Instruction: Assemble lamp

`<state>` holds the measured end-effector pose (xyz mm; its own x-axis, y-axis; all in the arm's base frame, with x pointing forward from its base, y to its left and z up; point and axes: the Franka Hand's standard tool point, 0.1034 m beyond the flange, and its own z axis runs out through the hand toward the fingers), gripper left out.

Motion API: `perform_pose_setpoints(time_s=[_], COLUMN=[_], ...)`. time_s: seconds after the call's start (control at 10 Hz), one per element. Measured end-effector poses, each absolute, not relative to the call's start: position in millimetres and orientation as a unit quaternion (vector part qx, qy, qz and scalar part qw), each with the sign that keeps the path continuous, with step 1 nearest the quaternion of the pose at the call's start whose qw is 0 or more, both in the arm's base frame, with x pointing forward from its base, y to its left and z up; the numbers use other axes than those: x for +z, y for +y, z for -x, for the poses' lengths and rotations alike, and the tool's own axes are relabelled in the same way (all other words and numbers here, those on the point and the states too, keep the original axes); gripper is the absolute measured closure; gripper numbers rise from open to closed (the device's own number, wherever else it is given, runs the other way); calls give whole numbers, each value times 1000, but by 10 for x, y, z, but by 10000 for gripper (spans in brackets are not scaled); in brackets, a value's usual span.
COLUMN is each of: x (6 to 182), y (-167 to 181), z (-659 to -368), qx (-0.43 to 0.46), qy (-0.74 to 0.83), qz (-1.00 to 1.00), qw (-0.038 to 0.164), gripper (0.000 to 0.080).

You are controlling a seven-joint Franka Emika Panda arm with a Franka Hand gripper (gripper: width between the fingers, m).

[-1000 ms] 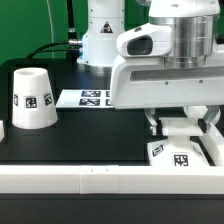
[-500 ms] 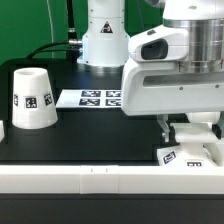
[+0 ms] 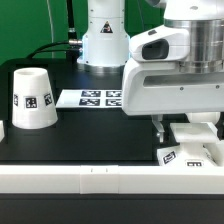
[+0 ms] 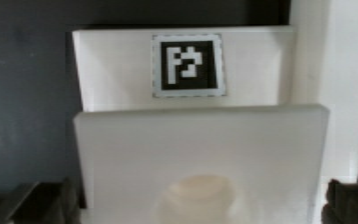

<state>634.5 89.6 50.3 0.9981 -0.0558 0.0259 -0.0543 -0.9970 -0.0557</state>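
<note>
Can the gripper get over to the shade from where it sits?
Probably yes. The shade stands alone at the exterior view's left, and only the flat marker board lies near the path. The gripper straddles the base, so it must clear that first.

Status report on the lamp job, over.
Gripper low, straddling lamp base; grip unconfirmed. Shade standing at exterior view's left, untouched. Only marker board between them.

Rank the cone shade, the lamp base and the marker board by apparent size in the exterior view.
1. cone shade, fully visible.
2-3. lamp base and marker board: unranked, the arm hides part of each, and the base sits nearer the camera.
</note>
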Motion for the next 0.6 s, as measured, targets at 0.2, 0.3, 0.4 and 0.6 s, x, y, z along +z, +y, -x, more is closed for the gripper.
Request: perform_pose_setpoints(time_s=[0.2, 0.3, 0.4, 0.6], x=[529, 556, 569, 630], y=[896, 911, 958, 1053], z=[-6280, -6083, -5849, -5566], qx=[-23, -33, -30, -24], qy=[34, 46, 71, 93], qz=[999, 998, 996, 994], qw=[30, 36, 37, 48], gripper=[101, 100, 100, 100])
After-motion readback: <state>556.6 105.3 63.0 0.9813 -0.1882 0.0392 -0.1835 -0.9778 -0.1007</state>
